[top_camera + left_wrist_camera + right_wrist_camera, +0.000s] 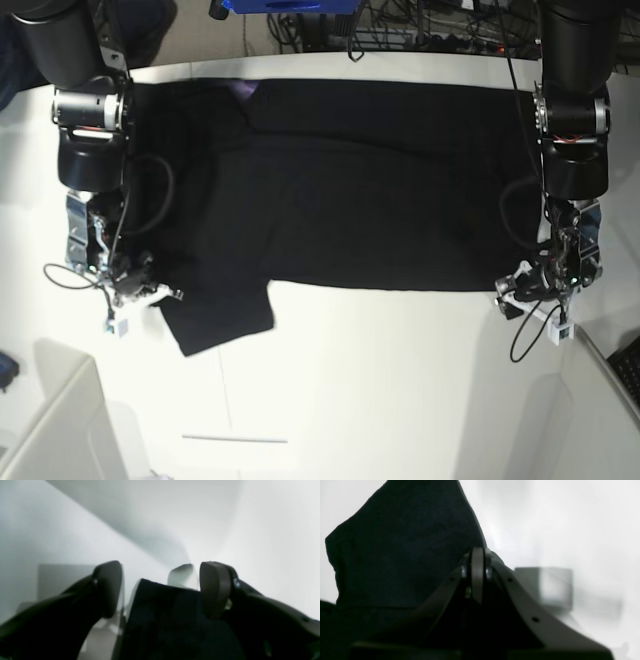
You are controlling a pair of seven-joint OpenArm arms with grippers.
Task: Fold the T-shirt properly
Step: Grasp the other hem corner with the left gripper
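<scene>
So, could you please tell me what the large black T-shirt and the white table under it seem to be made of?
Large black T-shirt: soft matte cloth, likely cotton knit; it drapes and creases without shine. White table: smooth, hard, slightly glossy, perhaps laminate; the look leaves it open.

No legible text, labels, brand marks, numbers or signs in any view. T-shirt (350, 190): plain black side up, no print or lettering visible. Wrist views: blurred, nothing readable on finger housings or cloth. Blue item (290, 5) at top edge of base view: no readable marking.
</scene>
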